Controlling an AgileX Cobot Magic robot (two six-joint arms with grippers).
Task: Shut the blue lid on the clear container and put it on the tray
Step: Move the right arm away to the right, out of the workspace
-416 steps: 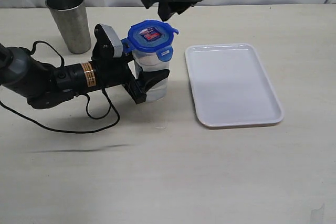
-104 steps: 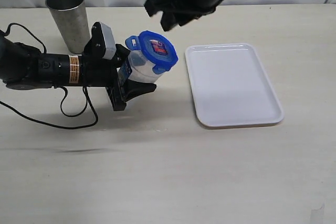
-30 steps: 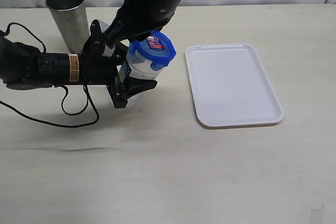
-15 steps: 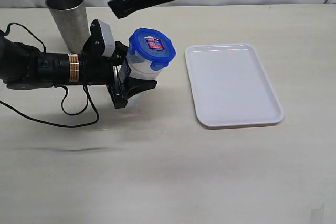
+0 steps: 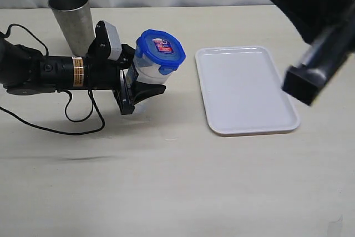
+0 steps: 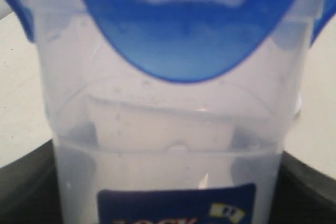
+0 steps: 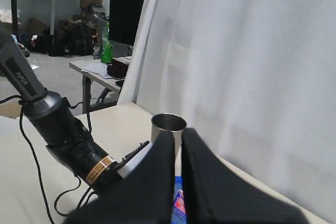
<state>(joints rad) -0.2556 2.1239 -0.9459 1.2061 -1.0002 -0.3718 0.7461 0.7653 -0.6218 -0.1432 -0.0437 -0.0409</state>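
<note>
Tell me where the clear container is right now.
In the exterior view, left of centre, the clear container is tilted in the left gripper, with the blue lid on it, between the steel cup and the tray.

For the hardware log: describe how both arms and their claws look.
The left arm is black, with round segments, an orange band with dark print, a grey-white camera box and a thin black cable trailing. The left claw has black angular fingers. The right arm is black and boxy, blurred here. The right claw has two flat black fingers.
</note>
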